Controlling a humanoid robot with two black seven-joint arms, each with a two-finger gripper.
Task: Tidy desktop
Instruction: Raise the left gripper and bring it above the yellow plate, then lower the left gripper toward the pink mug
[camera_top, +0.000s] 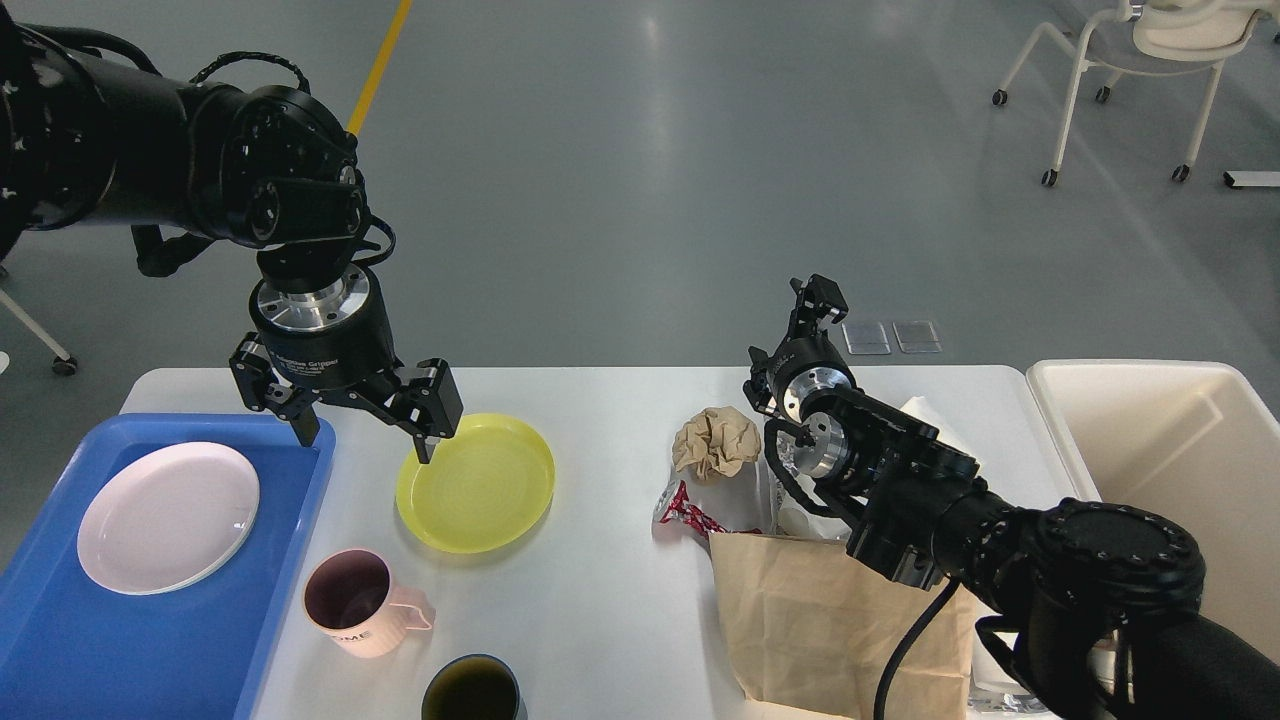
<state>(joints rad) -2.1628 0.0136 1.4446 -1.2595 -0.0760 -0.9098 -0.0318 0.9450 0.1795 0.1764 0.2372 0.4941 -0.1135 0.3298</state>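
Yellow plate (476, 484) is seen mid-desktop (600, 600), toward its far edge. Left gripper (365, 428) is held spread wide and empty, high above the desktop, one fingertip (425, 447) overlapping the plate's left rim only in the view. Right gripper (818, 298) is raised past the far edge; opening can't be told.

Bright, even light falls from overhead. Pale streaks of glare run down the glossy grey floor (650, 150) beyond the desktop (600, 590), the strongest one straight behind its far edge. Shadows are soft and short: a faint one lies under the near rim of the yellow plate (476, 483), another beside the pink mug (358, 603). The white plate (168, 517) carries a small highlight. The black arms lose detail in their darkest parts. Focus is sharp throughout, with no motion blur.
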